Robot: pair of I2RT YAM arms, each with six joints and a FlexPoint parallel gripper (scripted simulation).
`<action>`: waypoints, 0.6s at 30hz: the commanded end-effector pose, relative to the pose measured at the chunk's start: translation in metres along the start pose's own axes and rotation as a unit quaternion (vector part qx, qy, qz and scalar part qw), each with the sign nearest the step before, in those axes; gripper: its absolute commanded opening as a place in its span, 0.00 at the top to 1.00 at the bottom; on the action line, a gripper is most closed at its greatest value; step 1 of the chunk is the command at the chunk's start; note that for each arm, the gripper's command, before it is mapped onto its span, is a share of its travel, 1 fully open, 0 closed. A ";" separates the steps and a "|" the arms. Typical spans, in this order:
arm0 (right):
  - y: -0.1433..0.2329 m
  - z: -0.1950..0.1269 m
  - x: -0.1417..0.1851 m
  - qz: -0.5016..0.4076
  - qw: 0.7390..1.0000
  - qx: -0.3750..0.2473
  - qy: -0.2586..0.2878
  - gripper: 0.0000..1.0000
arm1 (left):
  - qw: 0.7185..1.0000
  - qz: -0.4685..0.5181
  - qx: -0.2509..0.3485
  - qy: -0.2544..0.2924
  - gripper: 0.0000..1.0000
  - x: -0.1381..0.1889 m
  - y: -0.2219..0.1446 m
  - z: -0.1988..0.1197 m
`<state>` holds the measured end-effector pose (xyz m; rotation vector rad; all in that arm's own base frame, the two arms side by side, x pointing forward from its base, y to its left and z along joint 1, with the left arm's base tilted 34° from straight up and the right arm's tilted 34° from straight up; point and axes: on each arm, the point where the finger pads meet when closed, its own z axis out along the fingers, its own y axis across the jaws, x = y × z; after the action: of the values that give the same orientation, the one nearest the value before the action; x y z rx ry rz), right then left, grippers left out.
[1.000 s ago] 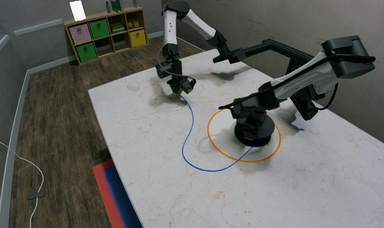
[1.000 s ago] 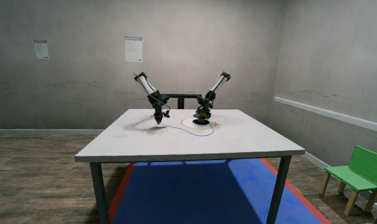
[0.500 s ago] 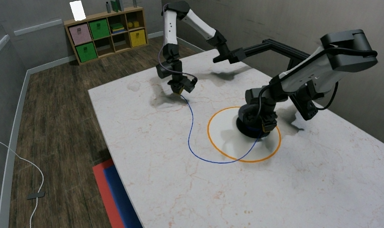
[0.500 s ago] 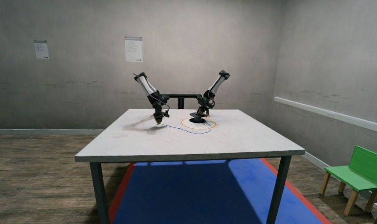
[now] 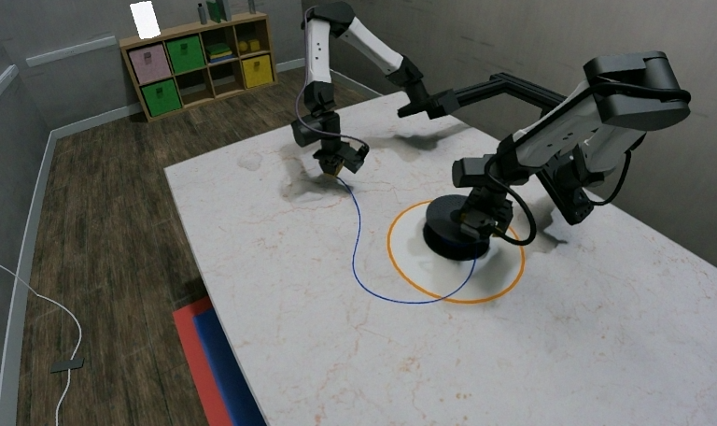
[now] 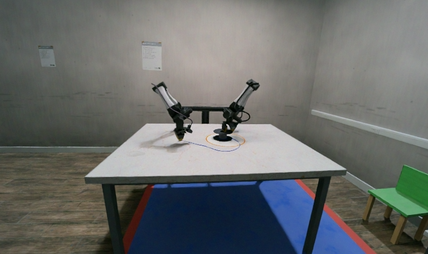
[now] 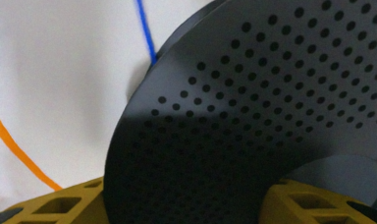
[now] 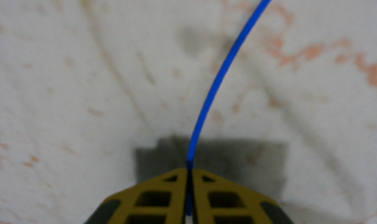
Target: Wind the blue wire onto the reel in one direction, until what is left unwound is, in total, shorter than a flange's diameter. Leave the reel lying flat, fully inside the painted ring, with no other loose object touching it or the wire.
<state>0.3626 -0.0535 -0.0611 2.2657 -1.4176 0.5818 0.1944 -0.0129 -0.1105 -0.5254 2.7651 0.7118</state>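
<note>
Two paper sheets, one (image 6: 151, 55) nearer and one (image 6: 47, 56) farther, are hanging on the wall above and beyond the right gripper (image 5: 331, 173) (image 6: 179, 139) (image 8: 188, 177), carrying printing too small to read.
</note>
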 end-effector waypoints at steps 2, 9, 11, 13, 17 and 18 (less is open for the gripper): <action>-0.004 -0.008 0.010 0.039 0.999 0.009 0.003 1.00 | 0.979 -0.203 -0.008 -0.016 0.40 -0.006 -0.007 0.000; -0.005 -0.008 0.012 0.059 0.998 0.009 0.002 1.00 | 0.971 -0.239 -0.011 -0.018 0.21 -0.006 -0.007 0.000; -0.006 -0.009 0.013 0.059 0.998 0.009 0.002 1.00 | 0.971 -0.239 -0.011 -0.018 0.15 -0.006 -0.007 0.000; -0.006 -0.009 0.013 0.059 0.998 0.009 0.002 1.00 | 0.971 -0.239 -0.011 -0.018 0.15 -0.004 -0.015 0.001; -0.007 -0.009 0.014 0.061 0.998 0.009 0.002 1.00 | 0.971 -0.239 -0.011 -0.018 0.15 -0.004 -0.014 -0.005; -0.007 -0.009 0.014 0.062 0.998 0.009 0.002 1.00 | 0.971 -0.239 -0.011 -0.018 0.15 -0.004 -0.013 -0.011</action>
<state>0.3638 -0.0534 -0.0595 2.2175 -1.5115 0.6035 0.1992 -0.0219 -0.1170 -1.1037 2.4811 0.6220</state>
